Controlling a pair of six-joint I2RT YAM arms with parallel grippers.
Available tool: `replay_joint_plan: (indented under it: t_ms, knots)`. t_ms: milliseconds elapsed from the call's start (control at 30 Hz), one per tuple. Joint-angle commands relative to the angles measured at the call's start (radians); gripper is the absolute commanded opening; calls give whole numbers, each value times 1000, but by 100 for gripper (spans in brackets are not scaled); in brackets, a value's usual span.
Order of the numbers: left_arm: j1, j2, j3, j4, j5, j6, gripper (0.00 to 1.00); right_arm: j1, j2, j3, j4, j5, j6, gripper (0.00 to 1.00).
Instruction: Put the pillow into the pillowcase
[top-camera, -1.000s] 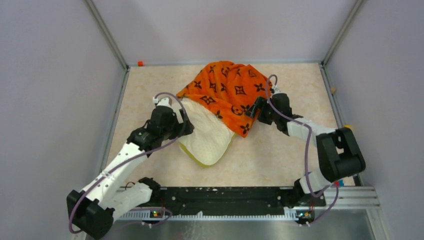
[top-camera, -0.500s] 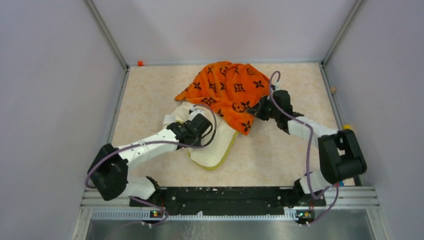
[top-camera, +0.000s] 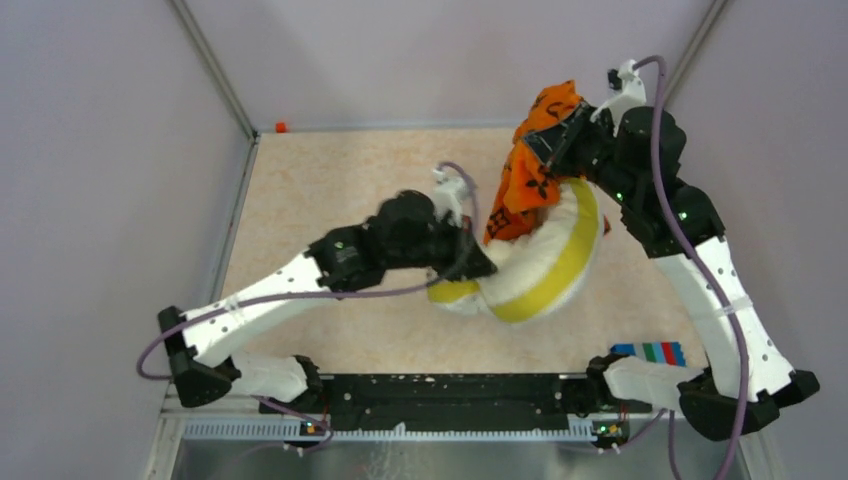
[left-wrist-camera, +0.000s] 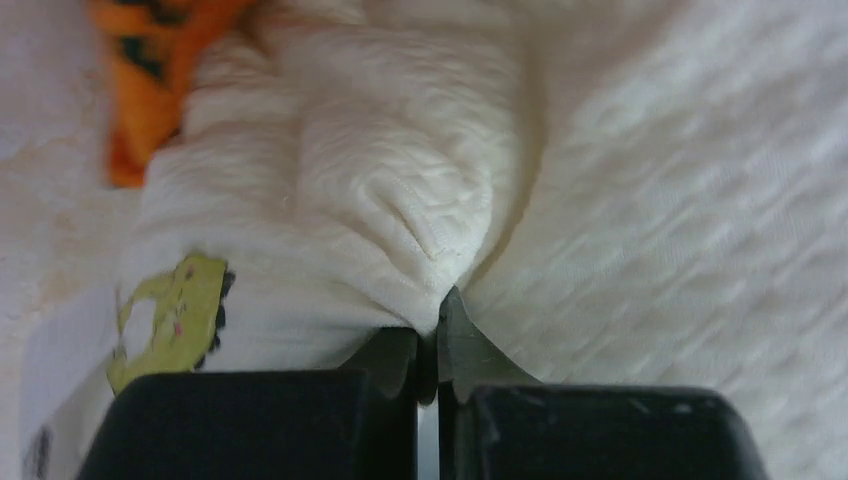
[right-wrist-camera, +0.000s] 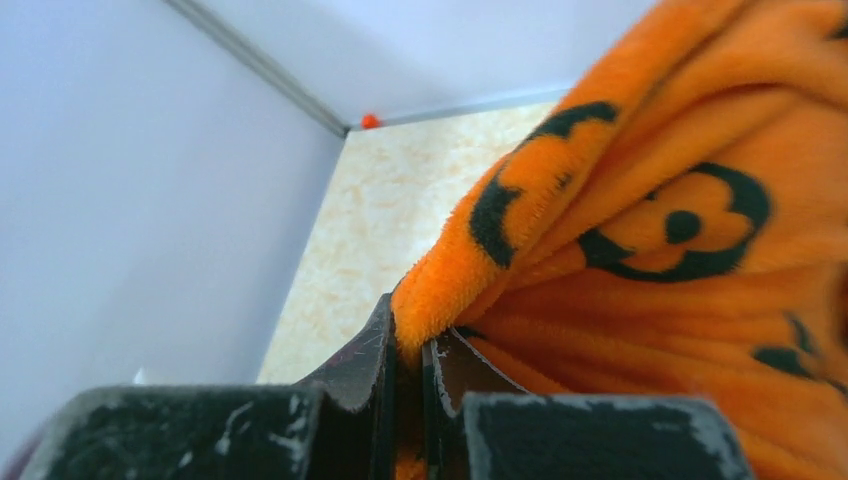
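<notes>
The white quilted pillow (top-camera: 540, 265) with its yellow trim is bent into an arc and lifted at the right middle of the table. My left gripper (top-camera: 482, 268) is shut on a pinch of the pillow (left-wrist-camera: 420, 230) near its lower left end. The orange pillowcase (top-camera: 530, 170) with black motifs hangs bunched above the pillow, held high near the back right corner. My right gripper (top-camera: 545, 150) is shut on a fold of the pillowcase (right-wrist-camera: 650, 230); its fingertips (right-wrist-camera: 372, 350) clamp the fuzzy edge. How far the pillow reaches inside the case is hidden.
Grey walls close in the beige table (top-camera: 330, 180) on three sides. A small orange object (top-camera: 281, 127) sits at the back left corner. A coloured striped card (top-camera: 650, 352) lies at the near right. The black base rail (top-camera: 440, 390) runs along the near edge.
Both grippers shut. The left took hold of the pillow and lifted it rightward; the right raised the pillowcase off the table toward the back right corner. The pillow now curls upward.
</notes>
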Motion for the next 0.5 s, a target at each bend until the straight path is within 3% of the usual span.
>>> replay_joint_plan:
  t_ms: [0,100,167,200,233,300,367,467]
  knots:
    - [384,-159,-243,179,276,-260,0,149,175,130,-36,74,-37,0]
    - [618,-195,-543,337,472,-407,7,203,391,165,19,134,-34,0]
    - [757,-179,-775,592,680,-526,12,218,574,231,47,111,-27,0]
    - [806,-171,-822,654,728,-540,29,228,659,273,61,107,-26,0]
    - [846,-167,-818,598,725,-492,46,234,737,319,62,103,-32,4]
    - [895,-182,-716,357,613,-272,72,243,864,441,25,75,-46,20]
    - [905,-197,-556,125,418,-86,90,254,930,534,-3,78,-82,40]
    - [909,-232,-370,-76,59,44,99,257,979,649,-23,67,-139,55]
